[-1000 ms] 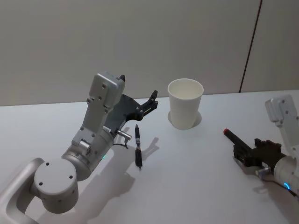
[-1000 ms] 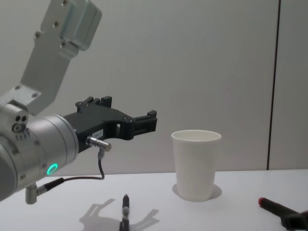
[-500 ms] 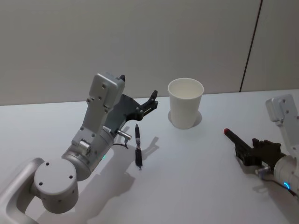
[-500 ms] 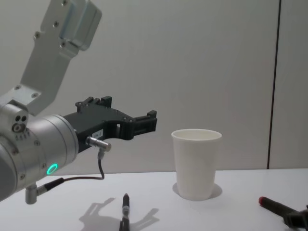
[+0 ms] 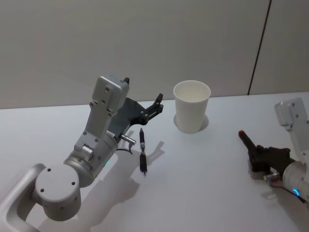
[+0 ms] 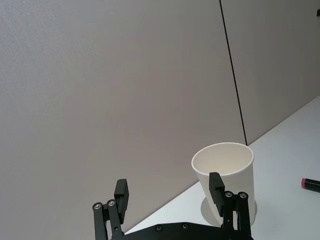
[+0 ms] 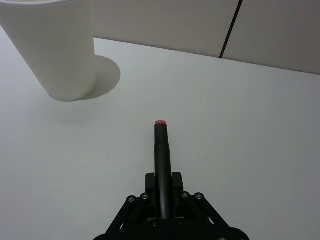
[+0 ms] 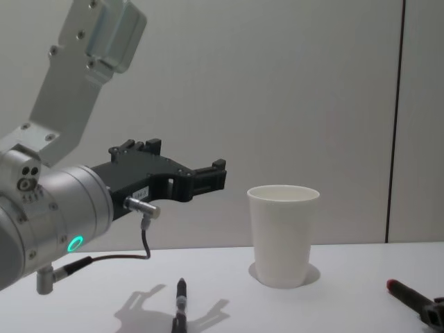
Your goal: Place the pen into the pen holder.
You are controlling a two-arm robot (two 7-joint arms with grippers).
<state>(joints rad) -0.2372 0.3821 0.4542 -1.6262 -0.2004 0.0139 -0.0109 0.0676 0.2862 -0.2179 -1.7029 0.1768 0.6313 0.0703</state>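
The pen holder, a white paper cup, stands upright at the back of the white table; it also shows in the chest view. A black pen with a red tip is clamped in my right gripper, low over the table right of the cup, its tip pointing toward the cup. A second black pen lies flat on the table left of the cup. My left gripper hangs open above that pen, empty, its fingers spread toward the cup.
A grey wall with a dark vertical seam rises just behind the table. The large left arm body fills the near left. Bare tabletop lies between the cup and my right gripper.
My right gripper has closed on the red-tipped pen. The left arm, the lying pen and the cup have not moved.
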